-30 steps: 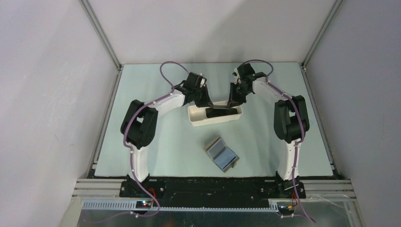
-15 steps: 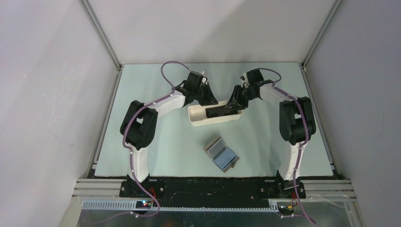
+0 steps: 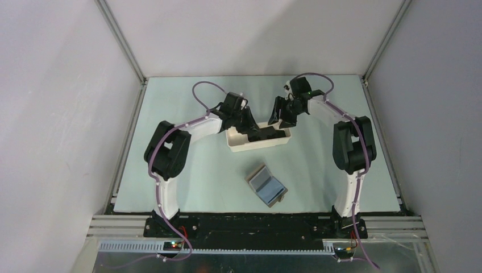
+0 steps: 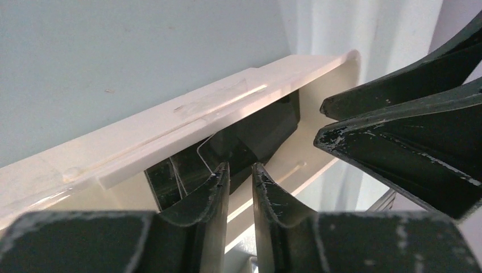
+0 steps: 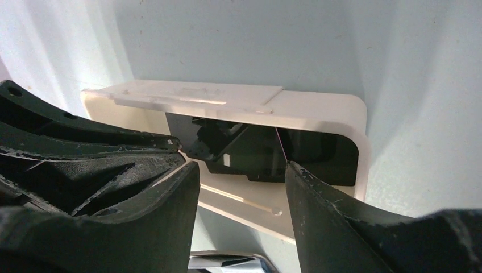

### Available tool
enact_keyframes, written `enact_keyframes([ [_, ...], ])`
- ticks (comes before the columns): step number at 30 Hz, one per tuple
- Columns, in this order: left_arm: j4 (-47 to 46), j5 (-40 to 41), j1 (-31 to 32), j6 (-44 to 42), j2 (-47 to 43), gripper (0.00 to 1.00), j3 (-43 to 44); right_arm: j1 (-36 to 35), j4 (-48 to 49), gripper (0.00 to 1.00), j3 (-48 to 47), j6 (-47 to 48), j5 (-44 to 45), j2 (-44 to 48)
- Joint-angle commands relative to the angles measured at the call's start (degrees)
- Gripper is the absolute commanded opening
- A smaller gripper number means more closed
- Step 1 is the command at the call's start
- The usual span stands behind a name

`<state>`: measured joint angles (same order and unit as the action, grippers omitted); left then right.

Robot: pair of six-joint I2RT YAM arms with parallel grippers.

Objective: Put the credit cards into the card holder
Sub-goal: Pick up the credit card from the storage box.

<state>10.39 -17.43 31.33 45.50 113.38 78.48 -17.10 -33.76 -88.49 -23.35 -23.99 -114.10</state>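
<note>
Black credit cards (image 3: 271, 135) lie in a long white tray (image 3: 241, 147). In the wrist views the credit cards (image 4: 250, 133) (image 5: 267, 153) rest against the tray's far wall. My left gripper (image 3: 253, 131) (image 4: 240, 170) reaches down into the tray just short of the cards. Its fingers are a narrow gap apart with nothing between them. My right gripper (image 3: 279, 118) (image 5: 239, 170) hovers above the tray's right end, open and empty. The card holder (image 3: 266, 186) lies unfolded on the table nearer the arms, silvery-blue inside up.
The tray's white rim (image 4: 187, 111) (image 5: 318, 108) surrounds the cards closely. Both grippers crowd the same tray; the right one's fingers (image 4: 398, 131) show beside the left one's. A corner of the card holder (image 5: 227, 263) shows below the right fingers.
The right gripper dipped onto the cards, then lifted off and opened wider. The left gripper moved down into the tray and its jaws parted slightly.
</note>
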Motion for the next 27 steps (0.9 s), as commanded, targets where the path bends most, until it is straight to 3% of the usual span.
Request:
enact_keyframes([
  [1,-0.2,1.5,-0.3,1.2,0.4,0.24,-0.5,-1.0,-3.7,0.61,-3.8,3.3,4.0,-2.9],
  [5,-0.1,0.7,-0.3,1.3,1.7,0.17,-0.4,-1.1,-4.5,0.61,-4.3,3.7,4.9,-4.0],
  [15,-0.1,0.3,-0.1,1.6,4.0,0.13,-0.1,-1.2,-5.0,0.61,-4.6,3.8,3.5,-6.0],
  [27,0.2,0.5,0.6,2.0,6.9,0.0,-0.2,-0.4,-4.2,0.52,-4.1,2.7,2.3,-2.9],
])
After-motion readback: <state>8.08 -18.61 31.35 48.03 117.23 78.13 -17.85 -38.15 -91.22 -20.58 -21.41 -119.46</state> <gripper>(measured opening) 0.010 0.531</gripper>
